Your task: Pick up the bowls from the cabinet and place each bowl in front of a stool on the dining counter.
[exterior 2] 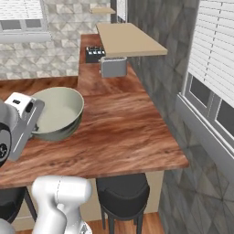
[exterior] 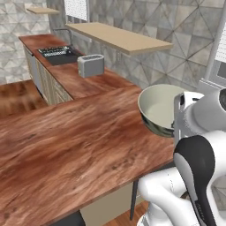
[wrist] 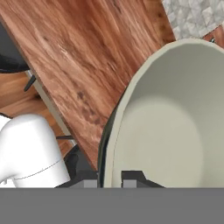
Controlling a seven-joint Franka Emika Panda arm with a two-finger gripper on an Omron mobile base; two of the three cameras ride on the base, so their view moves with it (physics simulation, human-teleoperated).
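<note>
The deep grey-green bowl (exterior: 155,106) (exterior 2: 57,112) (wrist: 175,122) with its pale inside hangs tilted over the dining counter (exterior: 79,145) (exterior 2: 123,132), near the counter's stool-side edge. My gripper (exterior: 177,118) (exterior 2: 37,119) (wrist: 109,177) is shut on the bowl's rim, one fingertip inside and one outside. A black stool (exterior 2: 122,192) stands under the counter edge to the right of the bowl, and a second stool (exterior 2: 9,199) stands at the left. The cream bowl and the cabinet are out of view.
A silver toaster (exterior: 90,65) (exterior 2: 113,66) stands on the far side counter, with a sink (exterior: 59,54) behind it. A thin tan wall shelf (exterior: 119,37) (exterior 2: 128,39) hangs above. A blinded window (exterior 2: 215,59) lines the right wall.
</note>
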